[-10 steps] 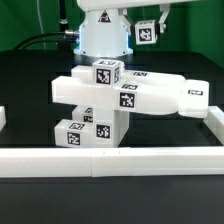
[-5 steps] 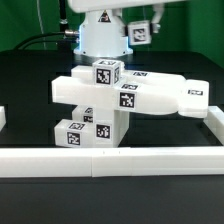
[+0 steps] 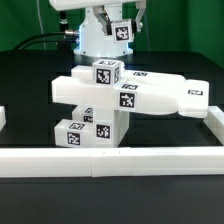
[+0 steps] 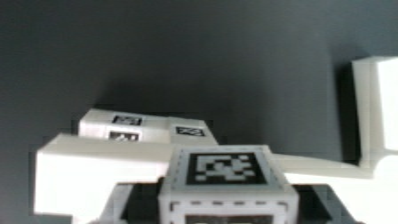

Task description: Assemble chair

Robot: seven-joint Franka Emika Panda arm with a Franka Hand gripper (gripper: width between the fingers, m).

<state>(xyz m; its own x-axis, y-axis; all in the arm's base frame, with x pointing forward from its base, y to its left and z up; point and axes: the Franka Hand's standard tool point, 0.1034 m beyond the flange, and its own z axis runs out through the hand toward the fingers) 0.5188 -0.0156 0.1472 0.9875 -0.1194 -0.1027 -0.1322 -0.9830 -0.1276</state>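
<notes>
Holding a tagged white part in the half-closed tool, just above the chair stack; stack near the front rail, long axis crosswise.

Chair: chunky matte-white plastic tagged parts, partly joined.
Pose: long pieces stacked crosswise on upright blocks.
Location: black table.

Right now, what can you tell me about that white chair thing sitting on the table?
The chair is a half-built cluster of chunky matte-white parts that look like plastic, several bearing black-and-white square tags. A long flat piece lies horizontally across the top, reaching toward the exterior view's right. A small tagged block sits on top, and tagged blocks stand beneath it. It rests on the black table, just behind the white border rail. Nothing grips it.
</notes>
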